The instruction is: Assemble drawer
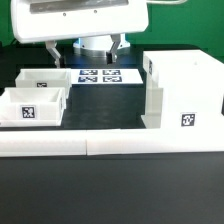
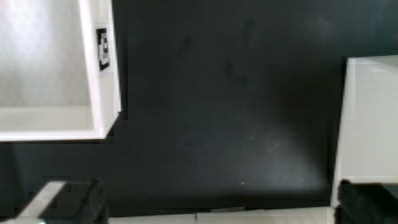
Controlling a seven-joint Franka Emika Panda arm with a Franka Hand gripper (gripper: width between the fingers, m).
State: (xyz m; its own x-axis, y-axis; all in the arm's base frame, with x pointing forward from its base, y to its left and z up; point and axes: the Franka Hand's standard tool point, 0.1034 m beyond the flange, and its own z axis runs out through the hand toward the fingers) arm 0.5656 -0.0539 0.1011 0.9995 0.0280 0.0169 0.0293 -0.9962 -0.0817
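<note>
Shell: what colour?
The shell is white with a black-and-white square tag; best in the exterior view.

Showed a drawer shell (image 1: pixel 182 85), a front tray (image 1: pixel 28 106) and a rear tray (image 1: pixel 44 82) in smooth white plastic with a faint sheen. Showed a matt black tabletop (image 2: pixel 231 120), finely speckled. Showed a flat, matt white marker board (image 1: pixel 97 74) printed with black tags.

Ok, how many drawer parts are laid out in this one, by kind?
Shallow trays: 2
Tall shell: 1
Total: 3
</note>
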